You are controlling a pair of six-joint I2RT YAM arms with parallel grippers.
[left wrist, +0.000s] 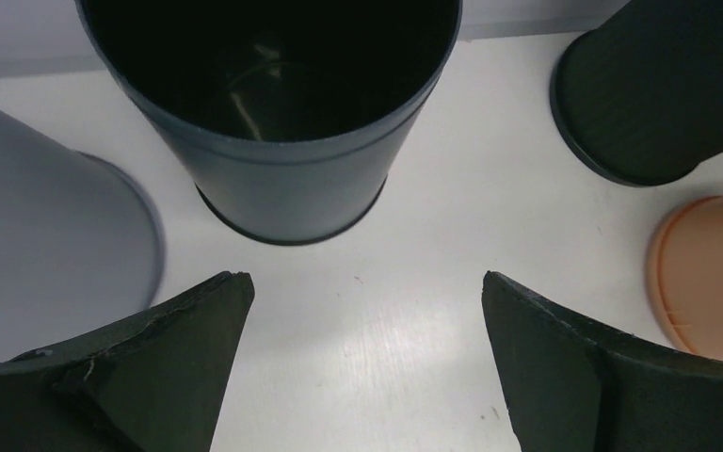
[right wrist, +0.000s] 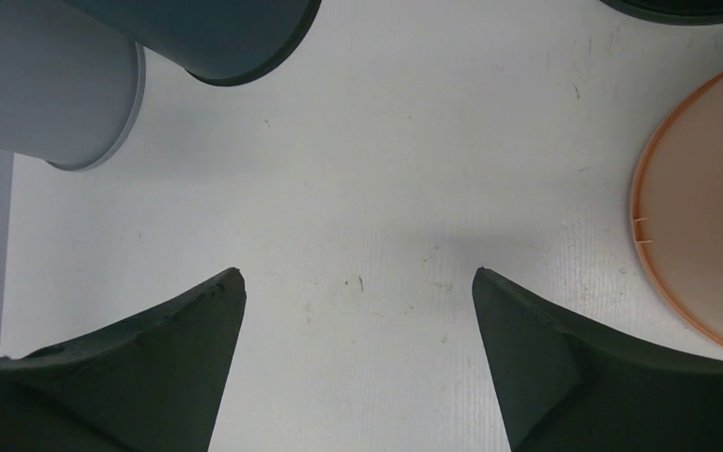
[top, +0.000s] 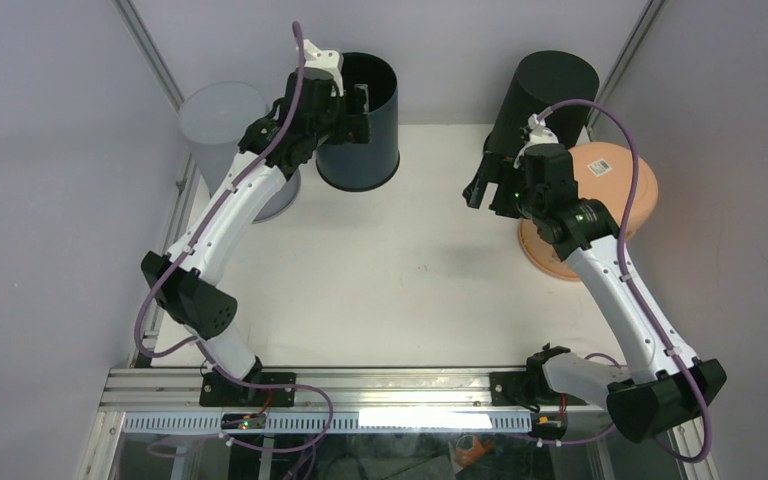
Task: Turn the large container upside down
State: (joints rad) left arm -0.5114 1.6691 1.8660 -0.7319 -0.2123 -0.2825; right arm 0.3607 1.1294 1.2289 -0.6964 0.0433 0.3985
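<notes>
I see the large dark container (left wrist: 282,179) standing upright, mouth open, at the far edge of the desk (left wrist: 452,169), left of centre, just ahead of my left claw (left wrist: 367,282), which is spread wide, as is the right claw (right wrist: 358,278).

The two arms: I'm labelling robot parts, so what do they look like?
Both the left arm and right arm have white links with black joints. A purple cable runs along each. The fingers are dark, wedge-shaped with rough edges.

Robotics lab cell, white table (top: 410,290), grey enclosure walls (top: 50,150), aluminium frame rail (top: 360,385)
</notes>
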